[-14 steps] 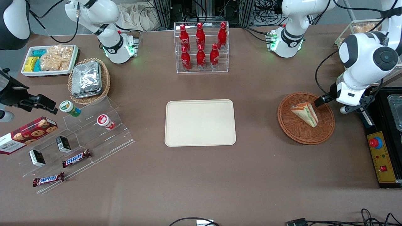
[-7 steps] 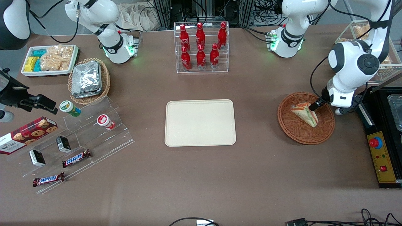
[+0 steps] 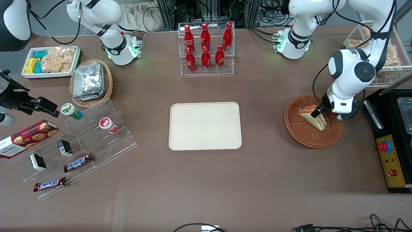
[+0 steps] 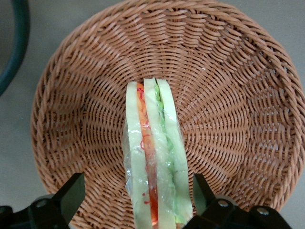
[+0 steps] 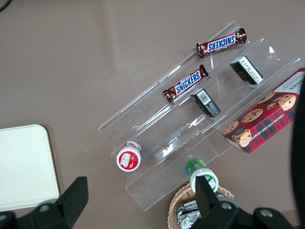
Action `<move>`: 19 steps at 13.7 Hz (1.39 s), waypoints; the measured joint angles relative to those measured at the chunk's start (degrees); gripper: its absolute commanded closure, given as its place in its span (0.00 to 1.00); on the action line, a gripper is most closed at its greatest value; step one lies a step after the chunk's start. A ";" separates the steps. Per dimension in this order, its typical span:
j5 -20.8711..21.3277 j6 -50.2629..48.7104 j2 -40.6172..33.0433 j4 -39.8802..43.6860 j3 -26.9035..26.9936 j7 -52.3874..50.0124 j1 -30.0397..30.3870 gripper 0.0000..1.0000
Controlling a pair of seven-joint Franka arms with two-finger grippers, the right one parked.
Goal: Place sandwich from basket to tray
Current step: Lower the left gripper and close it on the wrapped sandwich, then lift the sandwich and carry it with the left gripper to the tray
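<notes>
Robot lab, arm bases (image 3: pixel 120 51), cable racks

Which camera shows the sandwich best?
The left wrist view: the sandwich shows up close in the basket, between the open pincer fingers. The front view shows it small, partly covered. The right wrist view misses it.
</notes>
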 measured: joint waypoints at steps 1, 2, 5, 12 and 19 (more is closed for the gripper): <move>0.00 1.29 0.57 -0.39 0.00 -0.42 -0.18 0.00; 0.00 2.81 1.17 -0.95 0.00 -0.68 -0.29 0.00; 0.00 6.29 3.23 -2.21 0.00 -0.90 -0.32 0.16; 0.00 7.38 4.02 -1.83 -0.01 -2.31 -0.32 1.00; 0.05 -5.31 -2.55 5.99 -6.95 -0.13 -0.62 1.00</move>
